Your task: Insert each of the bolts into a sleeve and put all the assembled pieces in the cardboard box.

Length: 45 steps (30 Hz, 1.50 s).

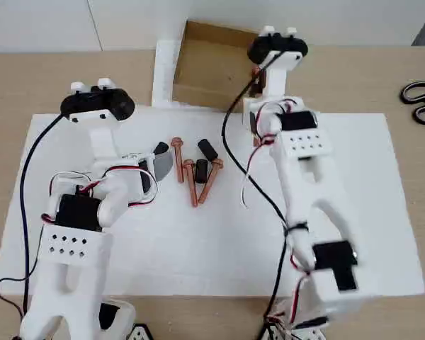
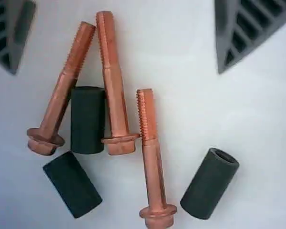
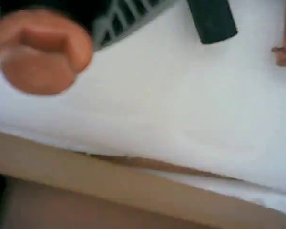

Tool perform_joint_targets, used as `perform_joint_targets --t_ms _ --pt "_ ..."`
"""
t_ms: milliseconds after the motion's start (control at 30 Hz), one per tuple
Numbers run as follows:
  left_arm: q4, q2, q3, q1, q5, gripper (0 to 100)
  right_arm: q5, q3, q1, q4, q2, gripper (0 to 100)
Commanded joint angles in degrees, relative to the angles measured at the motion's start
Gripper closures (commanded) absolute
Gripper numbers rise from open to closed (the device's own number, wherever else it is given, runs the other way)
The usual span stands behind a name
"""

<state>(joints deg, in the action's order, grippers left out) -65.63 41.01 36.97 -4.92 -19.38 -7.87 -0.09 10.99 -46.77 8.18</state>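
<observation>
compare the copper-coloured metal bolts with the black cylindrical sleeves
The copper-coloured bolts are long, thin and threaded; the black sleeves are short, thick and smooth. Bolts have flanged heads; sleeves are plain tubes. Three of each lie loose on the white foam board, one pair joined in the right pincer.

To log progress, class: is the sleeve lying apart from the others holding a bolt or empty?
Empty: the sleeve lies on its side, open end dark and hollow.

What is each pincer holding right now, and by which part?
Right pincer: a copper bolt inserted in a sleeve, by the sleeve, head free. Left pincer: open above the loose bolts, nothing held.
</observation>
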Motion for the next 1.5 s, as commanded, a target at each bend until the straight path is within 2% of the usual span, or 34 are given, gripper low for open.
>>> perform_joint_targets --t_ms 0,167,767,1033,1367,1467 --pt "-0.3 1.3 -0.3 0.5 0.0 74 0.5 -14.1 -0.8 -3.6 6.5 99.6" --pt "-0.3 1.2 -0.3 0.5 0.1 74 0.5 -28.1 -0.8 -8.2 16.7 99.6" --pt "0.2 1.2 1.8 0.5 0.3 74 0.5 -69.1 2.2 -5.2 47.0 99.6" --pt "0.1 1.2 1.9 0.6 0.3 74 0.5 -77.4 3.8 2.3 57.1 99.6" --pt "0.1 1.2 1.9 0.6 0.3 74 0.5 -79.6 4.2 2.1 57.5 99.6" --pt "0.1 1.2 1.9 0.6 0.3 74 0.4 -79.6 4.2 -1.2 54.9 99.6"
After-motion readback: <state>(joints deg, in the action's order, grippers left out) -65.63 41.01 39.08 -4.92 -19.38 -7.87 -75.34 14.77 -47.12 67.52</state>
